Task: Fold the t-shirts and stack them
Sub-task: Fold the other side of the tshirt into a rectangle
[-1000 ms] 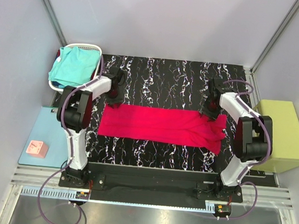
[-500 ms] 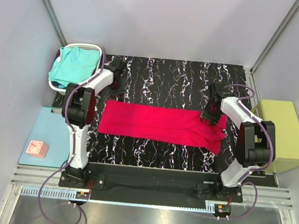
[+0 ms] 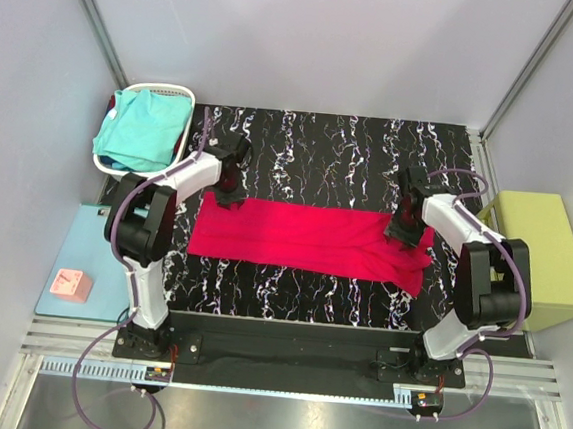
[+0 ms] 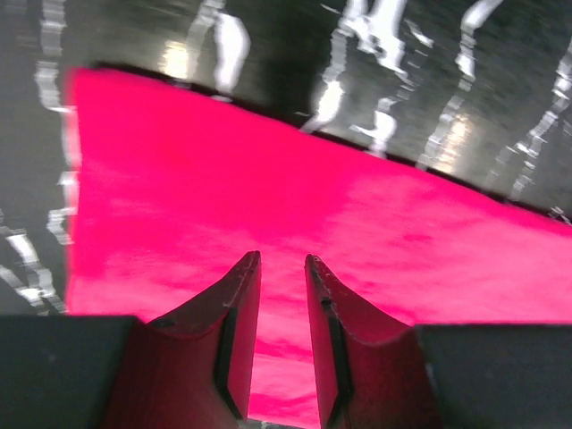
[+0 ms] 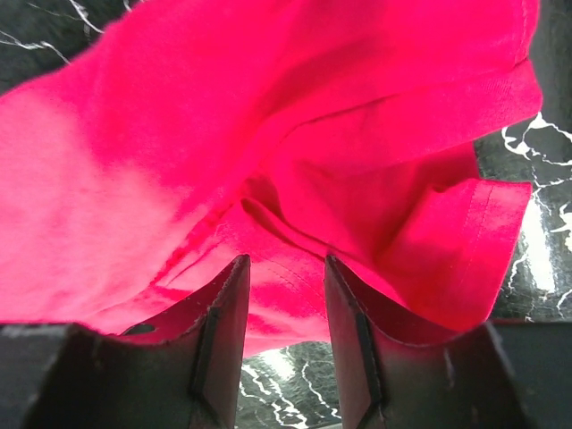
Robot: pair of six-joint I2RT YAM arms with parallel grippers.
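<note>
The crimson-red t-shirt (image 3: 304,238) lies folded into a long strip across the black marbled table (image 3: 322,147), with its right end rumpled (image 5: 375,143). The turquoise t-shirt (image 3: 138,129) is bunched in a white basket at the back left. My left gripper (image 3: 231,185) hovers over the red shirt's back-left corner. Its jaws (image 4: 281,261) are narrowly open, with only red cloth (image 4: 268,179) showing beneath them. My right gripper (image 3: 403,228) hangs over the rumpled right end. It (image 5: 286,261) is open, and the shirt's hem lies just ahead of the tips.
The white basket (image 3: 185,93) stands at the table's back-left corner. A yellow-green block (image 3: 542,259) sits just off the table's right edge. A light-blue mat (image 3: 93,248) with a small pink object (image 3: 68,284) lies left of the left arm.
The left gripper swung back toward the basket, then came forward over the shirt's back-left corner. The right gripper moved nearer, over the shirt's right end.
</note>
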